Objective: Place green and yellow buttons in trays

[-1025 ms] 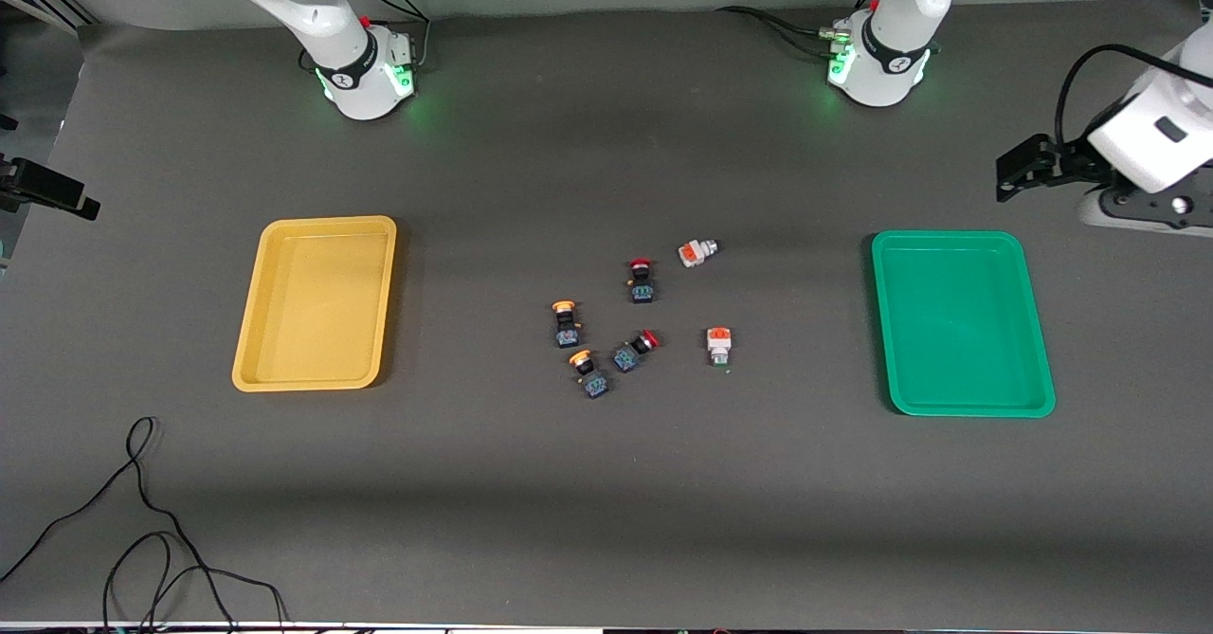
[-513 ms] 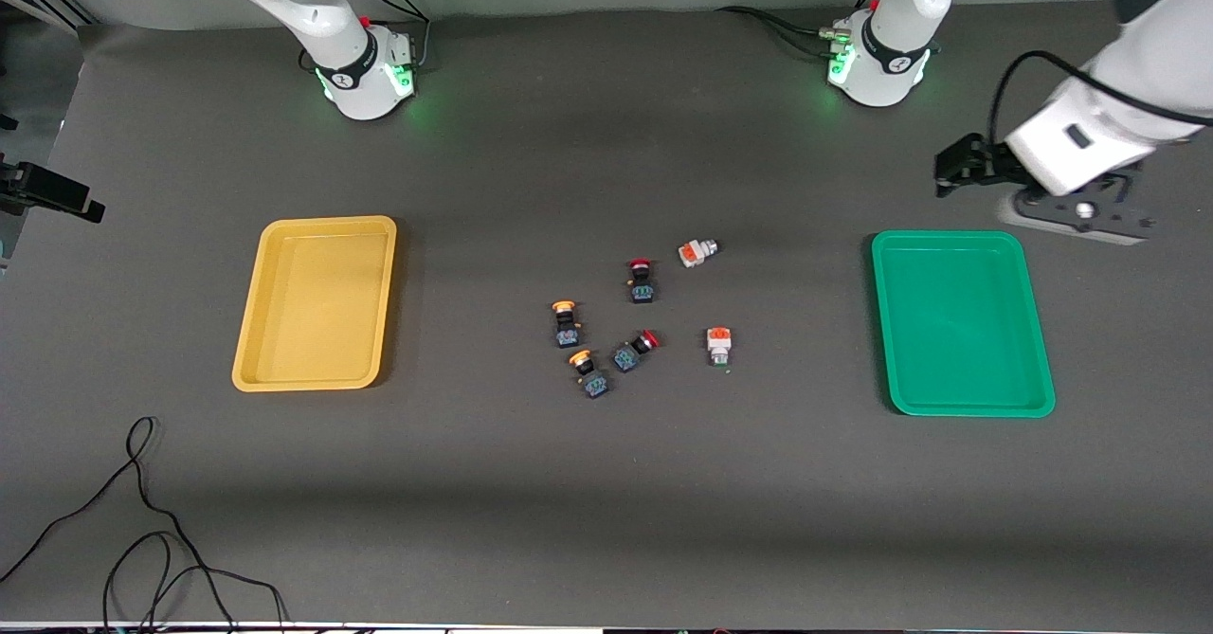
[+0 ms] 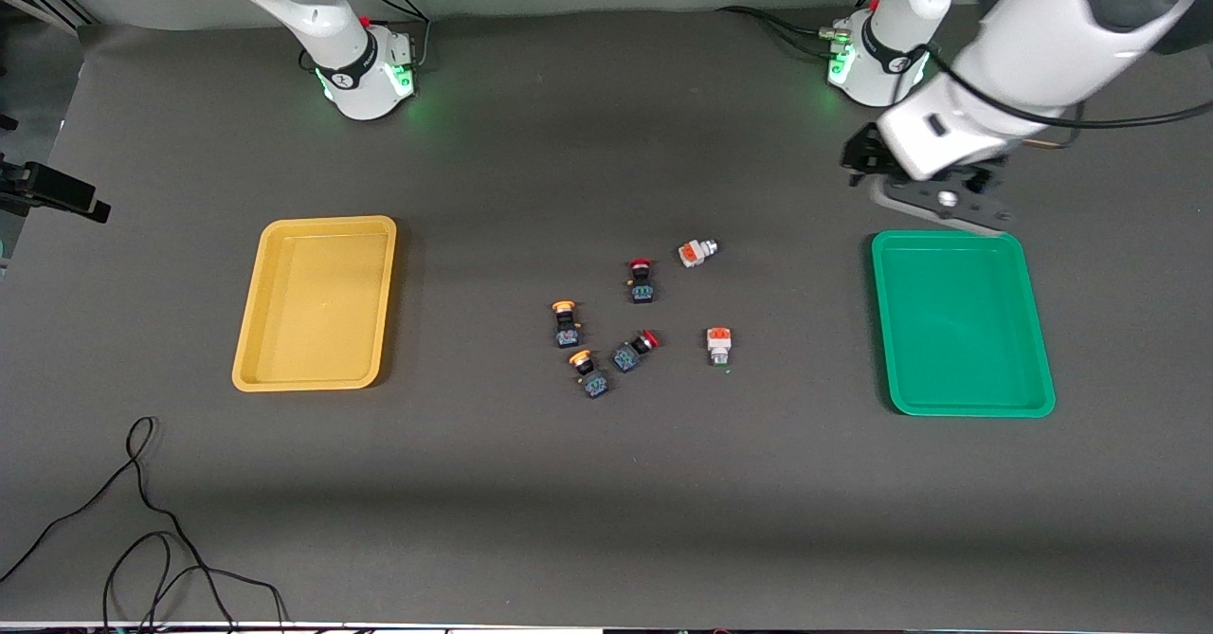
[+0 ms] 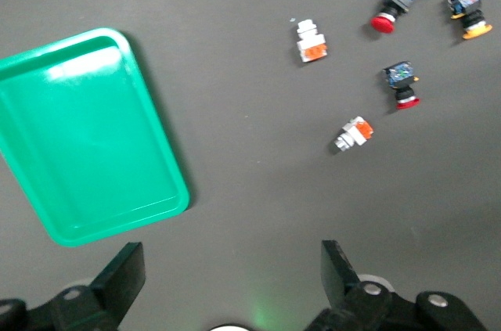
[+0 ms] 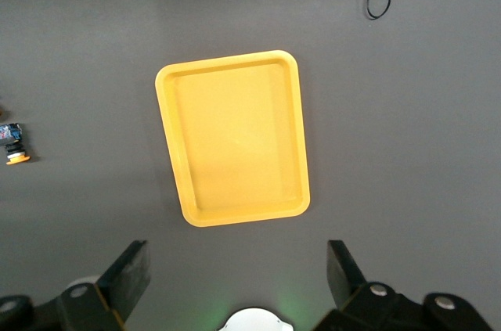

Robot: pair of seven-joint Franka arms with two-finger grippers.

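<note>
The yellow tray lies empty toward the right arm's end; the right gripper waits high above it, fingers spread. Toward the left arm's end from it, the yellow-capped buttons and white-bodied buttons sit loose, short of the green tray. Light, hard and likely slippery, they suit a pinch across the body. The left gripper hangs spread over that tray's rim nearest the bases.

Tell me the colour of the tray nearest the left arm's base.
Green, clearest in the front view.
</note>
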